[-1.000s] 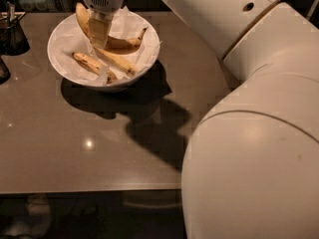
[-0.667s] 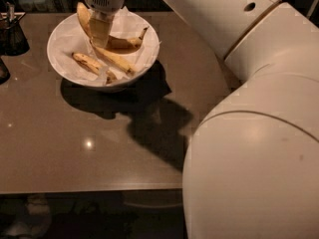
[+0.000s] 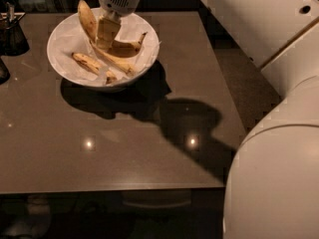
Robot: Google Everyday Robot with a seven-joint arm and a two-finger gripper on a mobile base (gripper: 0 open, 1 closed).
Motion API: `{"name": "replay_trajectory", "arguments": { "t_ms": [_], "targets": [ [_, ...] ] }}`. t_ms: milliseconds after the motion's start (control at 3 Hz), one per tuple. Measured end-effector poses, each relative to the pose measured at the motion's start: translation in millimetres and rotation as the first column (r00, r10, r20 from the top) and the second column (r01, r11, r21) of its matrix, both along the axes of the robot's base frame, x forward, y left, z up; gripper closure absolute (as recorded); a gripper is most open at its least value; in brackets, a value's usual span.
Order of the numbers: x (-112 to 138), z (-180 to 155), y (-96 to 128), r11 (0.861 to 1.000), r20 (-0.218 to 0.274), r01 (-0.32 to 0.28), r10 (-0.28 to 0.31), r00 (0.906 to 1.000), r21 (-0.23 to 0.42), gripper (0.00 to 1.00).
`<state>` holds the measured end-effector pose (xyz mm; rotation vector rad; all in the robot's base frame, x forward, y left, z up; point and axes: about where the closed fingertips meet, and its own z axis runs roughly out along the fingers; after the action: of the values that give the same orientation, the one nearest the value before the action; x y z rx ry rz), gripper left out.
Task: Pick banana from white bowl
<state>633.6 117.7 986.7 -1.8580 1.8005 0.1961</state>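
Note:
The white bowl (image 3: 65,39) stands at the back left of the brown table, lined with crumpled white paper. The banana (image 3: 119,51) lies in it as a speckled yellow cluster. One fruit (image 3: 85,18) rises along the far rim and another piece (image 3: 88,62) lies at the front left. My gripper (image 3: 107,33) reaches down from the top edge into the bowl, right at the banana cluster between the raised fruit and the lying ones. It hides the place where the fruits join.
The brown table (image 3: 114,148) stretches toward me, its front edge near the bottom. Dark containers (image 3: 11,34) stand at the far left edge. My white arm (image 3: 269,133) fills the right side and casts a shadow right of the bowl.
My gripper's wrist has shifted slightly to the right above the bowl. The bowl lies as before, but the banana at my gripper has tilted.

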Motion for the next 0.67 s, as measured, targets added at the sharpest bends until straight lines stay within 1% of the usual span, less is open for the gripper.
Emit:
{"name": "replay_trajectory", "arguments": {
  "t_ms": [333,667],
  "targets": [
    [-0.2,2.2,4.5,1.0,0.007,-0.006,0.006,1.0,-0.01,1.0],
    [-22.8,20.7,13.1,0.998,0.014,-0.046,0.045,0.9989,0.054,1.0]
  ]
}}
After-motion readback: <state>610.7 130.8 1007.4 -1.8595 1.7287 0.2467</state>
